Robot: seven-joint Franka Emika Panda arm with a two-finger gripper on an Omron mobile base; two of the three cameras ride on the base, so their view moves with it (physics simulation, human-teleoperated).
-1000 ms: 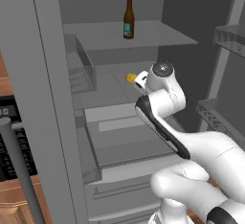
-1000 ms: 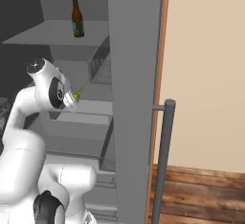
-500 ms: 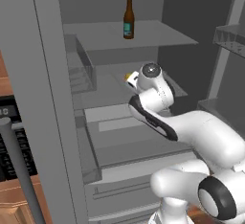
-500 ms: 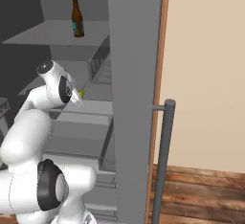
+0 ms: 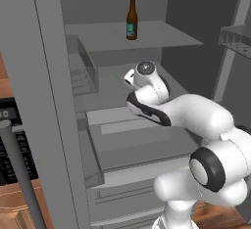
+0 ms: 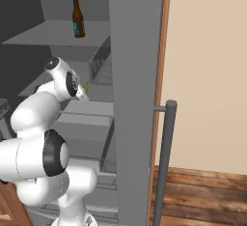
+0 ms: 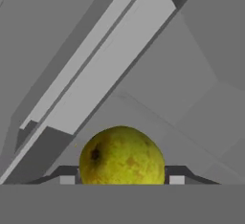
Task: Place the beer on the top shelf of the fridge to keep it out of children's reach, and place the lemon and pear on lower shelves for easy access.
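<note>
1. The gripper is clamped on the pear, inside the fridge below the top shelf.
2. The beer stands upright on that shelf.

— What colour is the pear?
— Yellow-green, mottled with brownish specks and a dark spot near its top.
— And the beer?
— Dark brown glass with a teal-blue label.
— The fridge?
— Plain grey all over, top shelf included. The arm is white with dark joints.
</note>
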